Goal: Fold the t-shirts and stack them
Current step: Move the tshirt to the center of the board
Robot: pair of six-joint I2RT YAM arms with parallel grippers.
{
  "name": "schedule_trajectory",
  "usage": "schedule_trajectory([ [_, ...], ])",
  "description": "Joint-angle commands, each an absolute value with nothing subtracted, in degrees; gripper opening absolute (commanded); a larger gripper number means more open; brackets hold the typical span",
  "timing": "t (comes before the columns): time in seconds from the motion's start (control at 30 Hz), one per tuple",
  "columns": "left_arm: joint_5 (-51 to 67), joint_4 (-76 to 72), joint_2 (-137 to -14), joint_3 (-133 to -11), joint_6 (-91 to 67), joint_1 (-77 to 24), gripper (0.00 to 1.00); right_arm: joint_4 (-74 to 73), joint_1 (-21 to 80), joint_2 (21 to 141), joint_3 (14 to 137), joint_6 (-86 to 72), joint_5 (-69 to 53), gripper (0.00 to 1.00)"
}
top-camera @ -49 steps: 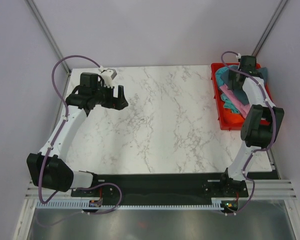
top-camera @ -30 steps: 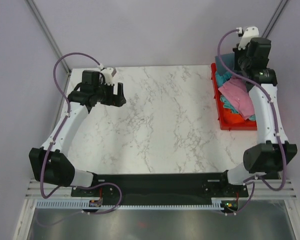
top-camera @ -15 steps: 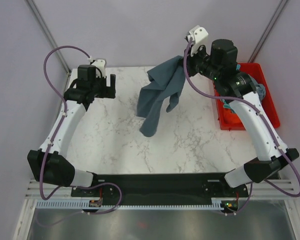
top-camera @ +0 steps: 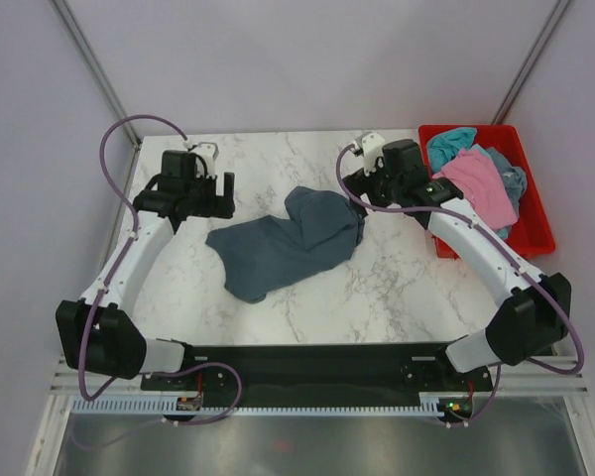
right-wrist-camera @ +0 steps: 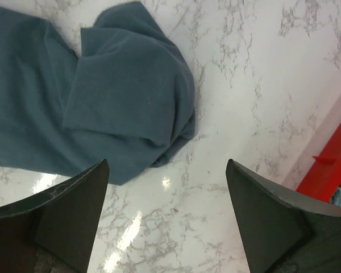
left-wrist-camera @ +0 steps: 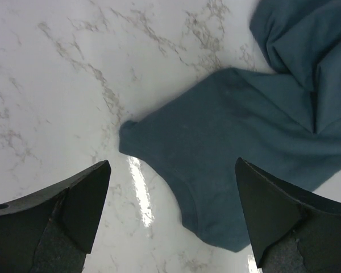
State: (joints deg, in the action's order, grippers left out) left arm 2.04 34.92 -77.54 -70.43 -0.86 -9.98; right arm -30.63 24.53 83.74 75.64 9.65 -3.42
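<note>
text: none readable in any view | dark slate-blue t-shirt (top-camera: 288, 248) at counter centre: no legible print or tag text | red bin (top-camera: 496, 249) at counter's far right corner: no legible label | numbers, signs: none legible

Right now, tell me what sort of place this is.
Likely a robot lab cell, not a home: white robot arms bolted to a marble-patterned table, a red plastic bin of shirts, and a slate-blue cloth t-shirt lying crumpled.
</note>
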Motion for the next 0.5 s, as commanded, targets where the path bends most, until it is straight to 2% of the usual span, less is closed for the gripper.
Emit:
schedule_trajectory([
  [0.0, 10.4, 38.8, -76.6, -66.5, -3.5, -9.8, 0.99, -26.6, 24.6, 87.6, 80.8, 5.9, -8.6, 0.93],
  [0.2, 10.8, 38.5, -80.3, -62.0, -5.0, -9.1, 0.97, -26.6, 24.6, 103.2, 89.7, 4.2, -14.4, 0.91],
  [0.33, 8.7, 39.3, -84.5, -65.9, -4.7, -7.3, 0.97, -27.0, 25.0, 113.6, 96.9, 4.4, -17.0, 0.9],
  [0.47, 8.7, 39.3, -88.0, -68.2, -4.7, -4.8, 0.97, -26.9, 25.6, 117.7, 101.2, 4.6, -17.2, 0.9],
])
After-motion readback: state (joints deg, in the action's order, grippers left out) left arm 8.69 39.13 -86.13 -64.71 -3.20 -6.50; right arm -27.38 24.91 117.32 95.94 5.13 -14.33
